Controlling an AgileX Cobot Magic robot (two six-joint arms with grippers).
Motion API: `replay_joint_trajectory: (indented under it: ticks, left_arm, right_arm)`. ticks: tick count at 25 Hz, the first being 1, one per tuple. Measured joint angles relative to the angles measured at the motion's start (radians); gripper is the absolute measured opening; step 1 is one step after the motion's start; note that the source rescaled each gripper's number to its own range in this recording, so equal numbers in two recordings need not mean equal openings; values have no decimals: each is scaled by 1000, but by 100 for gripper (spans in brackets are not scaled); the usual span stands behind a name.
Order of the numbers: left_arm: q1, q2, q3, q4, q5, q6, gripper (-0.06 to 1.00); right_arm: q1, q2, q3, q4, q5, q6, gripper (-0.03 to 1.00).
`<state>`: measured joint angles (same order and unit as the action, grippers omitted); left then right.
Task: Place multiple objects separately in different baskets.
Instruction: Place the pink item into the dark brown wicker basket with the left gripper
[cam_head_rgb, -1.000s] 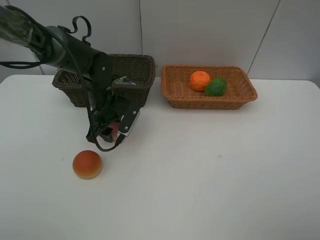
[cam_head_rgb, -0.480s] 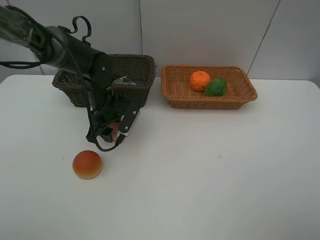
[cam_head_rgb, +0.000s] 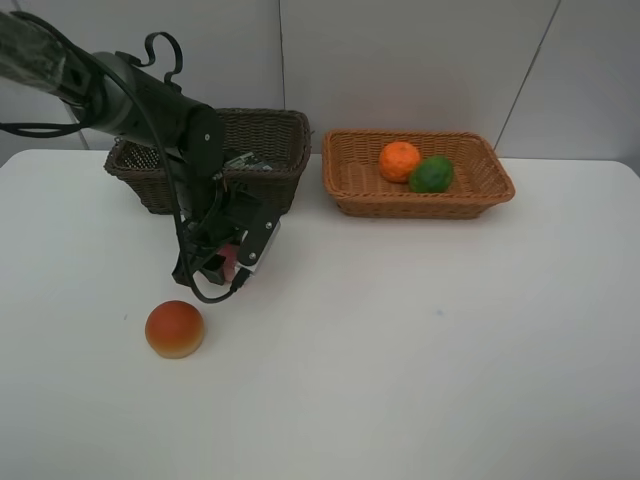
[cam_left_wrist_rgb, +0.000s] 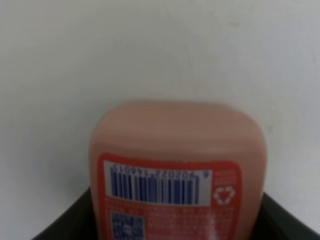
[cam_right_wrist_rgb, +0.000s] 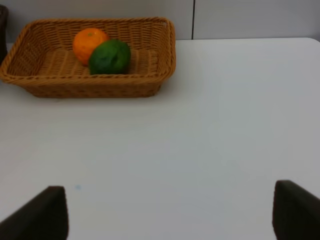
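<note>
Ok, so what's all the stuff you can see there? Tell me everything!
table: one, white, under everything
deep basket: one, dark brown, back left
shallow basket: one, light tan, back right
orange: one, orange, in the shallow basket
round green fruit: one, green, in the shallow basket beside the orange
peach-like fruit: one, red-orange, on the table, front left
bottle: one, pink, between the left gripper's fingers
left gripper: one, black, closed on the bottle, in front of the deep basket
right gripper: one, black, open, empty, over the table
</note>
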<state>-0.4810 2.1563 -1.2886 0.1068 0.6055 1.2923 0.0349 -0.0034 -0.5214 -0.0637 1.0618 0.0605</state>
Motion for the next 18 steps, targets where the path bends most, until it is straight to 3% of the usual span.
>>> replay_joint_trajectory:
  ticks: [7,13,18]
  left_arm:
    - [-12,-16,0,0,-1,-67,64]
    - [-55,-108,1,-3,-1,-227,64]
    - [-93,-144,-20,-2,110,-308,64]
  right_arm:
    - [0,0,0,0,0,0,63]
    - [0,0,0,0,0,0,63]
    - [0,0,0,0,0,0,63]
